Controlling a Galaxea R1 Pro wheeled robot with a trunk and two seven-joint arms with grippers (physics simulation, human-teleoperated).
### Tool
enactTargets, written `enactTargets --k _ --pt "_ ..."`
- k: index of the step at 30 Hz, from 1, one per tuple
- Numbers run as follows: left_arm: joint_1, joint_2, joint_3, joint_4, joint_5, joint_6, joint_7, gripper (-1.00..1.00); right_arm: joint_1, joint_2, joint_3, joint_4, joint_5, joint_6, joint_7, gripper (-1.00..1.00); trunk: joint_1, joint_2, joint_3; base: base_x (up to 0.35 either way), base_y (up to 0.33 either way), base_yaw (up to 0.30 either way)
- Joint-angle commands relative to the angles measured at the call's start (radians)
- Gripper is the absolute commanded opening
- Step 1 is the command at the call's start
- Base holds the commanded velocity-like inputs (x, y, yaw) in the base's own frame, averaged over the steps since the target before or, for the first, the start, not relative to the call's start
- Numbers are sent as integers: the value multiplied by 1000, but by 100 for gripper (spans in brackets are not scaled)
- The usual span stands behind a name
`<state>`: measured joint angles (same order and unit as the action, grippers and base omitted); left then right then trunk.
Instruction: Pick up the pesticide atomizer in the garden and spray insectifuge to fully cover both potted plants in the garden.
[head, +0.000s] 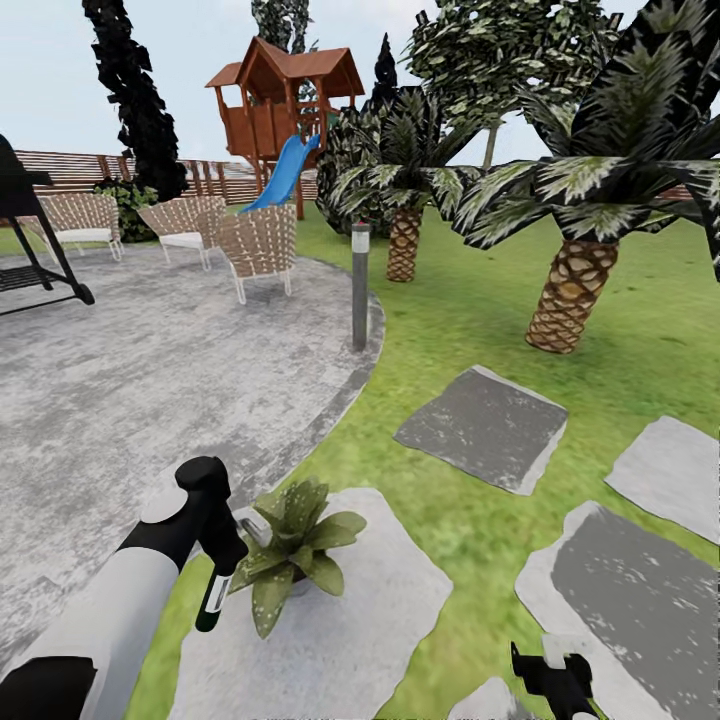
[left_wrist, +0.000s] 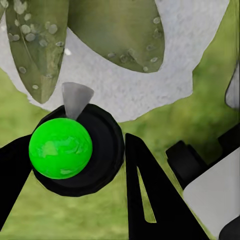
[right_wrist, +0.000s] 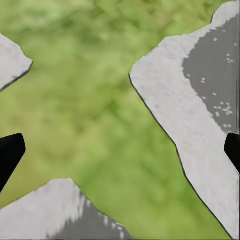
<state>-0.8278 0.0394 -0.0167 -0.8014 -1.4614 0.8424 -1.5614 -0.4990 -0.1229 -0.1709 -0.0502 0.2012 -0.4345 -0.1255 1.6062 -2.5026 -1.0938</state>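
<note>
Our left pincer (head: 222, 568) is clenched on the pesticide atomizer (head: 214, 596), which hangs just left of the near potted plant (head: 296, 548) on a pale stepping stone (head: 380, 610) beside the patio (head: 130, 390). Our right pincer (head: 548, 682) hangs released, fingers spread over grass (right_wrist: 100, 100) between stones.

Potted plant (head: 295, 550) on stepping stone (head: 390, 610)
</note>
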Motion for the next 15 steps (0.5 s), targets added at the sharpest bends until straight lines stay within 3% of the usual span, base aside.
enactTargets --k 1,10,15 --pt "-1 0 -2 -1 -8 11 -9 -100 -1 0 -7 1 11 -3 -3 100 0 0 -1 -125 -250 30" --pt "-1 3 -2 -4 -8 13 -9 -100 -1 0 -7 1 11 -3 -3 100 0 0 -1 -236 -206 10" --pt "-1 7 -1 -2 -8 13 -9 -100 -1 0 -7 1 11 -3 -3 100 0 0 -1 -61 -241 196"
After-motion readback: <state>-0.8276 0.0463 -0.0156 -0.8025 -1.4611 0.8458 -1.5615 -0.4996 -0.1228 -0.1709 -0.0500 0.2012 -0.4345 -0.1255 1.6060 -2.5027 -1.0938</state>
